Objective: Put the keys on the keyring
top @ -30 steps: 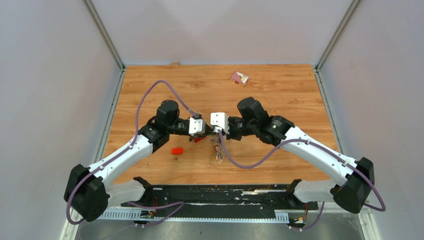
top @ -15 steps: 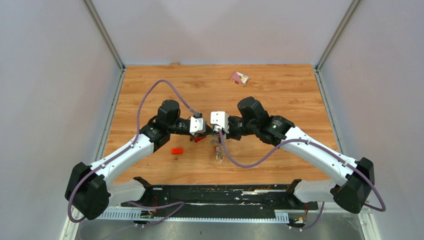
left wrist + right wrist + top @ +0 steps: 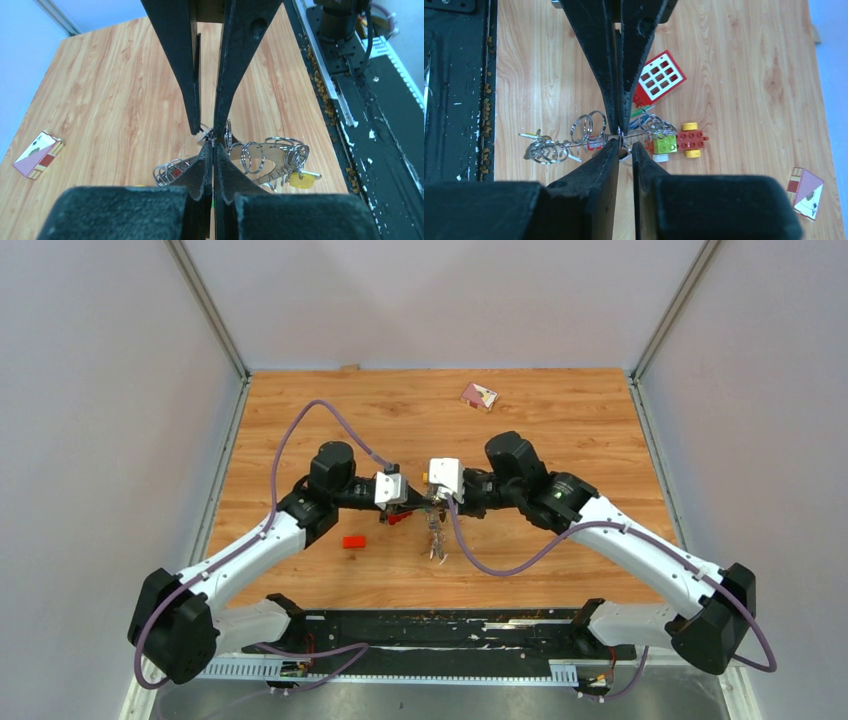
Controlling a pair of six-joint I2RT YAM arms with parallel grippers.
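The keyring (image 3: 260, 155) is a thin metal ring strung with several small split rings, held above the table between both grippers; it hangs below them in the top view (image 3: 436, 537). A yellow-headed key (image 3: 300, 178) hangs at its near end. My left gripper (image 3: 213, 146) is shut on the keyring's wire. My right gripper (image 3: 625, 144) faces it from the other side, jaws a narrow gap apart, letting go of a small silver ring (image 3: 623, 141) on the wire. The fingertips of both grippers nearly touch.
Below the grippers lie a red window brick (image 3: 659, 80) and a red, yellow and green toy car (image 3: 679, 140). A small red brick (image 3: 354, 541) lies to the left. A playing card (image 3: 478, 395) lies at the far side. The black base rail (image 3: 360, 100) runs along the near edge.
The right arm has shifted slightly right and back and the left gripper slightly left. The keyring still hangs between them.
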